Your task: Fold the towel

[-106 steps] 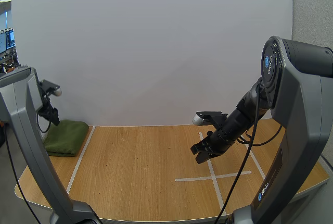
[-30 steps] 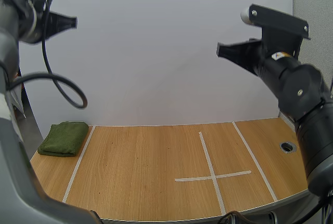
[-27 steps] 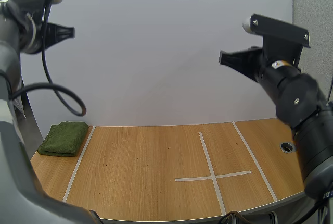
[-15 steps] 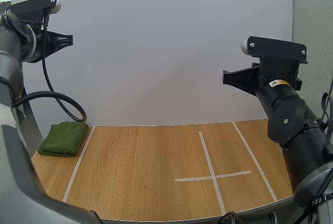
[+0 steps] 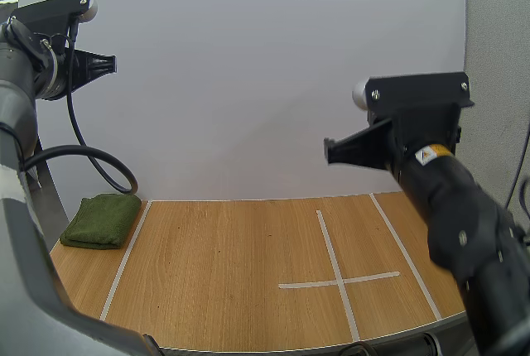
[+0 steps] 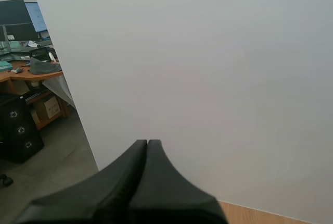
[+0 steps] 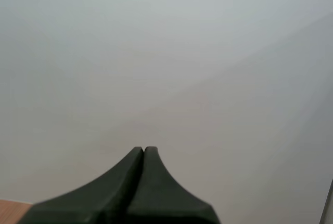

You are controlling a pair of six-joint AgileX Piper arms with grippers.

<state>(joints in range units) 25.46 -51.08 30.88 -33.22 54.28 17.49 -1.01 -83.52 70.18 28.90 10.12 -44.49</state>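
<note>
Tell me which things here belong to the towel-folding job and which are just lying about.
For the job:
green towel, lying folded at the table's far left corner
left gripper, shut, high above the table
right gripper, shut, also held high

Just there:
white tape cross
white tape line beside the towel
wooden table

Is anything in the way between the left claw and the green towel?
No, nothing visible. The left gripper hangs high over the left end of the table, shut on nothing. The green towel lies lower down, beside a white tape line, with only open air between them.
</note>
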